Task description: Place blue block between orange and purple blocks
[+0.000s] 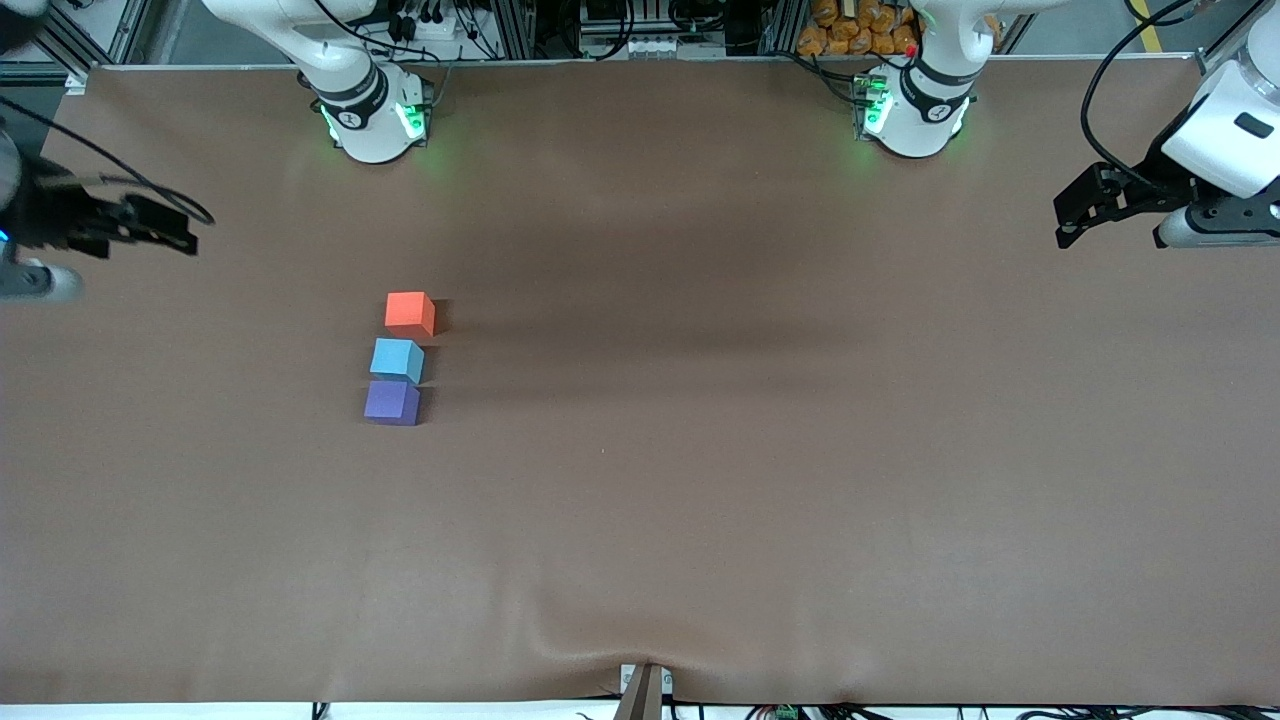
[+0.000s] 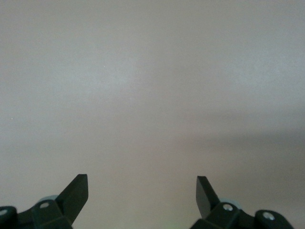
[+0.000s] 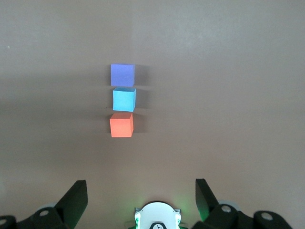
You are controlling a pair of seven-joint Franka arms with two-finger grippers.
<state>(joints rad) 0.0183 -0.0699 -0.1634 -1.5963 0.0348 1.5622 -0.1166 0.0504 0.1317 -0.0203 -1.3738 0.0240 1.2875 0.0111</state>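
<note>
Three small cubes lie in a short row on the brown table [image 1: 760, 450], toward the right arm's end. The orange block [image 1: 410, 312] is farthest from the front camera. The blue block [image 1: 397, 359] sits in the middle and the purple block [image 1: 392, 402] is nearest. The right wrist view shows the same row: purple block [image 3: 122, 75], blue block [image 3: 124, 99], orange block [image 3: 121, 125]. My right gripper [image 1: 190, 230] [image 3: 141, 181] hangs open and empty, high over the table's edge at its own end, well away from the cubes. My left gripper [image 1: 1063, 222] [image 2: 142, 177] waits open and empty over bare table at the other end.
The right arm's base [image 1: 370, 120] [image 3: 157, 215] and the left arm's base [image 1: 912, 110] stand along the table edge farthest from the front camera. Cables and equipment lie past that edge. A small fixture [image 1: 643, 690] sits at the table edge nearest the front camera.
</note>
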